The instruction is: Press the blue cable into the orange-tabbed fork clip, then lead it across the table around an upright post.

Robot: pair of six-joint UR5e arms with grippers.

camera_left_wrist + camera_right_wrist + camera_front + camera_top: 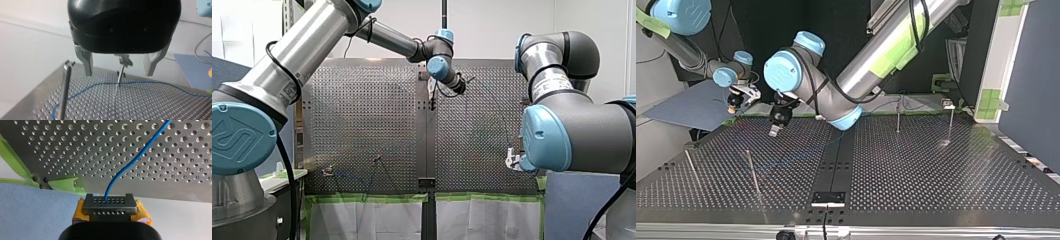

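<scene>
The blue cable [130, 162] comes out from between the yellow pads of my right gripper [108, 199], which is shut on it just off the table's edge. It then trails over the perforated table [160, 105]. My left gripper [118, 74], black with metal fingers [87, 62], hangs open and empty above the plate. Ahead of it, the cable [150, 83] passes the foot of an upright post [121, 72]. In the top view my left gripper [773, 131] hovers left of the middle and my right gripper [732, 106] is at the far left edge. A small clip [948, 105] stands at the far right.
A second post [63, 92] stands nearer to my left gripper, off to one side. Two slanting posts [752, 172] rise at the top view's near left, another post [897, 117] at the far right. Green tape [15, 162] lines the table's edge by a blue mat [691, 107].
</scene>
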